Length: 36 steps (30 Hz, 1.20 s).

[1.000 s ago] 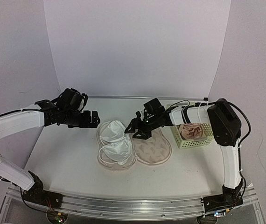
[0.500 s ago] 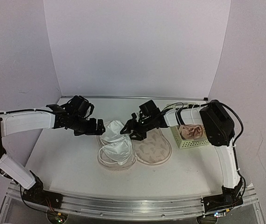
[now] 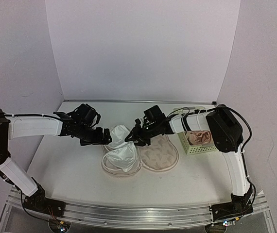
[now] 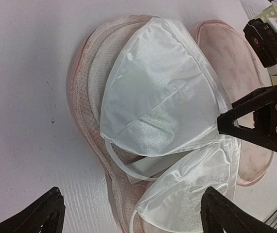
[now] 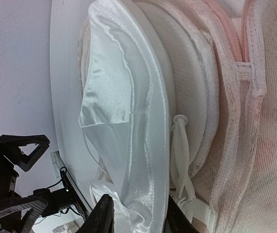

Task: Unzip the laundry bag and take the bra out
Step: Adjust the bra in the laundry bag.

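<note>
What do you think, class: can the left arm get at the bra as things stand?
Probably yes. The left gripper hangs open just above the bra, which lies uncovered on the unzipped laundry bag. The right gripper seems to pinch only one edge.

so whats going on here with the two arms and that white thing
The printed beige fabric laundry pouch is already unzipped and lies spread open on the white table. The white padded bra rests on the open half nearer the left arm and is not yet lifted out. The right hand has a finger on either side of the bra's satin edge, though it is unclear whether it is clamped. The left hand hovers open above the bra.
</note>
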Tool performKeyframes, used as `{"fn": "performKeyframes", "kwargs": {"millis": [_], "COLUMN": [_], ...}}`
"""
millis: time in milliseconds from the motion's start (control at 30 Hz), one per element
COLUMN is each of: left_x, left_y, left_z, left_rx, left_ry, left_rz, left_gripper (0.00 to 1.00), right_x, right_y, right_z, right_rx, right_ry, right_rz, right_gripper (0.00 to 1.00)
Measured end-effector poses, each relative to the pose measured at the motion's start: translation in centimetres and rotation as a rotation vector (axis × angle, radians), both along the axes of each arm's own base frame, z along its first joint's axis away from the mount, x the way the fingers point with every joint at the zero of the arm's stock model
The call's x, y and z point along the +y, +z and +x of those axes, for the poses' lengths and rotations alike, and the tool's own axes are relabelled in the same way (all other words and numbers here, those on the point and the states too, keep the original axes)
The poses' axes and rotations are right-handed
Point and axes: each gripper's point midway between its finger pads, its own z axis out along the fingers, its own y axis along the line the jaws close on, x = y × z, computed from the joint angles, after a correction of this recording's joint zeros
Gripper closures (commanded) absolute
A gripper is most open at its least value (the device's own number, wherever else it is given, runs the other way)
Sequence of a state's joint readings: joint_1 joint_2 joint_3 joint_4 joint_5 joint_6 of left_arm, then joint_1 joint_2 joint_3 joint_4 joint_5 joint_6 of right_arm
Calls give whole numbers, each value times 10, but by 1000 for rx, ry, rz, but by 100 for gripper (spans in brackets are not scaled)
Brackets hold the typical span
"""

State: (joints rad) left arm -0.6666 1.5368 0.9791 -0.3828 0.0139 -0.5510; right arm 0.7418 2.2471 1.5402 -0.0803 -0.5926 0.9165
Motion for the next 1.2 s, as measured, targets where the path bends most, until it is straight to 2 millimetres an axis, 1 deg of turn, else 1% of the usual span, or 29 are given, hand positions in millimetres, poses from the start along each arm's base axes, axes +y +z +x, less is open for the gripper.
{"fn": "performKeyframes", "kwargs": {"millis": [133,367,467,633,700,833,933,1000,1033,1167,1200], "left_x": [-2,-3,-3,-3,-3,-3,-3,-3,-3,-3,-3], "left_y": [-2,-1,-1,-1,-1,-1,-2,-2,-3,-5,-5], "left_z": [-1,0,0,0,0,0,0,0,0,0,0], "left_rx": [10,5,4,4,4,4,5,6,7,11,11], "left_ry": [-7,-8,-8,-8,-8,-8,-8,-8,-9,-9,-9], "left_rz": [-3,-9,-9,-10,-10,-10,-9,-8,-8,-4,-4], "left_gripper": [3,3,3,3,3,3,3,3,3,3,3], "right_x": [2,3,2,-12,-19,-29,-33,-35,-35,-39,-39], "right_y": [1,2,-1,-11,-8,7,17,20,20,15,14], "right_z": [-1,-1,-2,-11,-16,-21,-21,-21,-21,-23,-23], "right_rx": [5,9,8,12,8,-26,-51,-62,-65,-60,-59], "right_ry": [4,6,5,-10,-17,-32,-42,-47,-48,-51,-52], "right_rz": [12,20,18,-17,-30,-32,-30,-31,-33,-47,-49], "right_gripper": [100,100,100,100,100,100,100,100,98,78,74]}}
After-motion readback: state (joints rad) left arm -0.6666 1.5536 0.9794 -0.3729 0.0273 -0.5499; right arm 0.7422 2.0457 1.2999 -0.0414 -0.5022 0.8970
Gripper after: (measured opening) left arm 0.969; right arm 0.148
